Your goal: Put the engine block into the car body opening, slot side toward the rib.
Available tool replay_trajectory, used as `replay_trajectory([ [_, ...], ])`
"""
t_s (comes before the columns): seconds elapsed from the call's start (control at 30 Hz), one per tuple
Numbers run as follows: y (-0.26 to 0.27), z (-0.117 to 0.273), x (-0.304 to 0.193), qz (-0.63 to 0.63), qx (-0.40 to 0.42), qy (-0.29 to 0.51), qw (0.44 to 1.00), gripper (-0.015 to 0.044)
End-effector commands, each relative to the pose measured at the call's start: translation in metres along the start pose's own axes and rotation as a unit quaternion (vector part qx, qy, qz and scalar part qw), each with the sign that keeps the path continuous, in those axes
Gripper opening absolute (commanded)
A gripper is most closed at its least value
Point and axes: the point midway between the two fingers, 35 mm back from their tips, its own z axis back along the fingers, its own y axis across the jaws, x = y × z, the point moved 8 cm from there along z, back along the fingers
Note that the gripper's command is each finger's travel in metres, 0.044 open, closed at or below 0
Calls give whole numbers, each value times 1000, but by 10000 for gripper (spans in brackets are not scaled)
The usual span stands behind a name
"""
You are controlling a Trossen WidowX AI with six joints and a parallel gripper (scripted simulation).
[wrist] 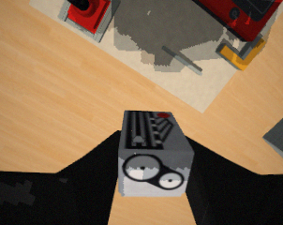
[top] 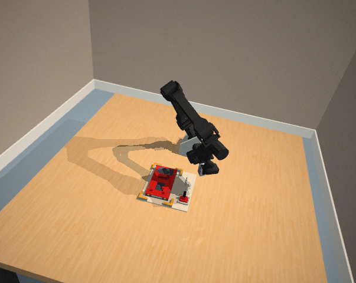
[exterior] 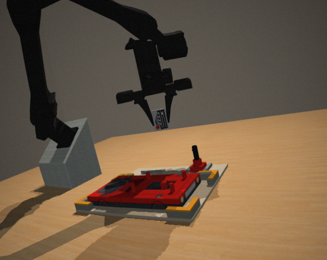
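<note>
One gripper [top: 205, 174] [exterior: 161, 123] [wrist: 147, 137] is closed on the block [top: 201, 169] [exterior: 160, 119] [wrist: 156, 159], with a finger against each of two opposite sides. The block is raised above the surface [top: 232, 219] [exterior: 256, 168] [wrist: 34, 112], apart from the car [top: 154, 190] [exterior: 138, 197] [wrist: 254, 19]. Its upper face, in the wrist view, carries two ringed discs of unequal size; an adjacent face carries dark ribbing and a red dot. The dot is at the lower end of that face in the exterior view.

The red car rests on a pale plate [top: 191, 183] [exterior: 204, 193] [wrist: 198, 96], between orange-topped corner brackets [top: 143, 197] [exterior: 185, 208] [wrist: 245, 58]. The opening [top: 160, 186] [exterior: 156, 185] in the car is unfilled. Red posts [exterior: 171, 188] project upward near it. A red part [top: 183, 198] [exterior: 198, 164] [wrist: 91, 19] with an upright black stem stands beside the car, on the same plate. The slot side of the block cannot be identified.
</note>
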Motion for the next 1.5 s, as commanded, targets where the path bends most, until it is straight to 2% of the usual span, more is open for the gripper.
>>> replay_trajectory([
  [0.0, 0, 16, 1, -7, 5, 1, 1000, 0],
  [0.27, -5, 33, 1, -11, 3, -1, 1000, 0],
  [0.47, -6, 6, 1, -11, 3, -1, 1000, 0],
  [0.8, -5, 9, -5, -11, 2, -29, 1000, 0],
  [1.1, -5, 3, -32, -13, -6, -150, 989, 0],
  [1.47, -5, -15, -68, -14, -8, -322, 947, 0],
])
